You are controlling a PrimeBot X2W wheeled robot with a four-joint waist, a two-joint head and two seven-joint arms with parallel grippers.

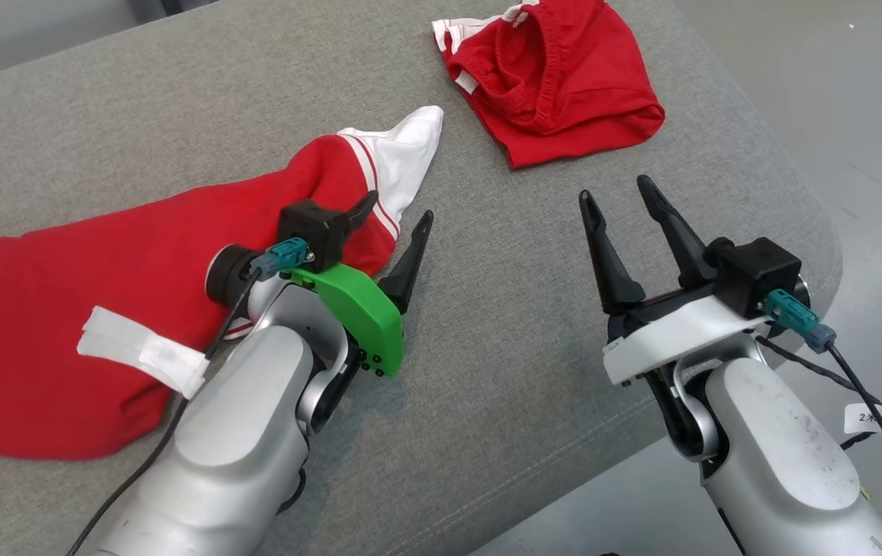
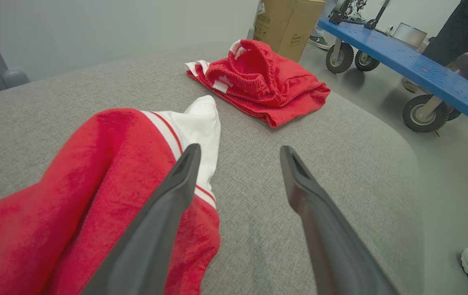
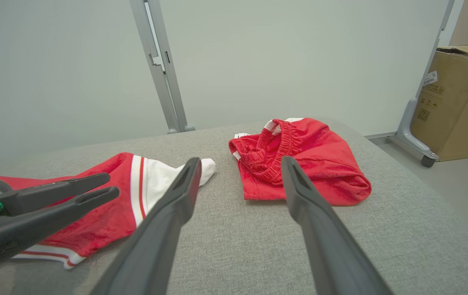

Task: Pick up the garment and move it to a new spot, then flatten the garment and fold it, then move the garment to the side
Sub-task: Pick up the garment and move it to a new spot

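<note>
Gaping, empty: left fingers [image 1: 410, 261], right fingers [image 1: 608, 255]; garment [image 1: 101, 262] leftward, bare grey surface [image 1: 503, 332] between, edge beside right.

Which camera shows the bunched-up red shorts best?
The left wrist view: the red shorts lie whole, nothing in front. In the head view their top is cut off; in the right wrist view a finger overlaps them.

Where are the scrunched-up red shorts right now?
In the head view, the red shorts lie bunched at the far right of the grey cushion, ahead of the right gripper and just past the white tip of the other red garment.
</note>
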